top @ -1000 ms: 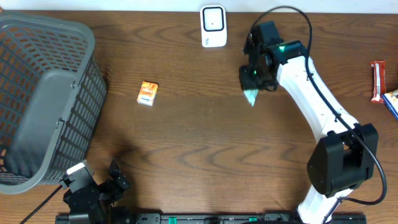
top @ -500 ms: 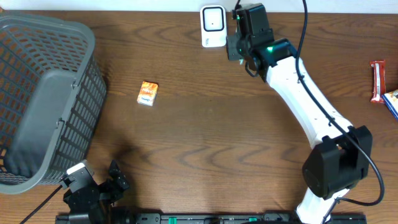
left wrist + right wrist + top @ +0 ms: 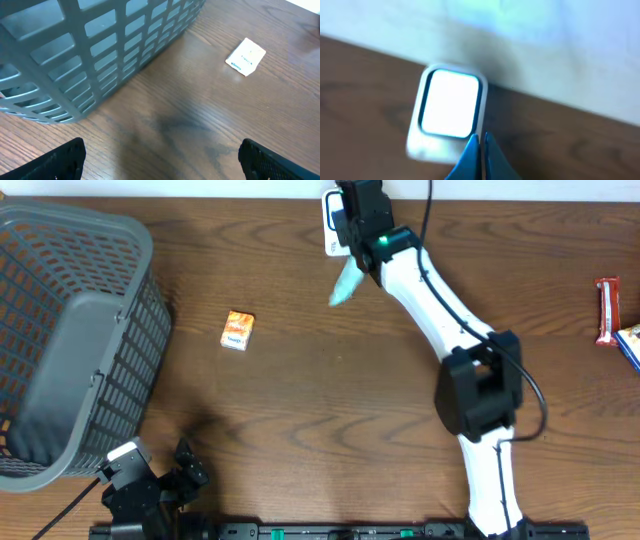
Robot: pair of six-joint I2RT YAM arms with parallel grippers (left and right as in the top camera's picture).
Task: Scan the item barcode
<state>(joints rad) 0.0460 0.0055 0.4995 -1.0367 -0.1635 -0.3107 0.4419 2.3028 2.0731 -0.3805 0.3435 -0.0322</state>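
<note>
**Right claw [image 3: 352, 258] clamped on a thin pale-teal packet [image 3: 343, 283] by the white box scanner [image 3: 451, 102]**

We see the packet as a flat, pointed sliver hanging from the closed tips at the far edge of the brown wooden table [image 3: 350, 400], just in front of the scanner's glowing window. From above, the claw's body hides most of the scanner. We cannot make out a barcode on the packet. Well apart lie a small orange carton [image 3: 237, 330], a grey slatted plastic basket [image 3: 140, 330] and, far right, a red wrapped bar [image 3: 607, 310]. Our left claw [image 3: 160, 167] rests spread wide near the basket.
</note>
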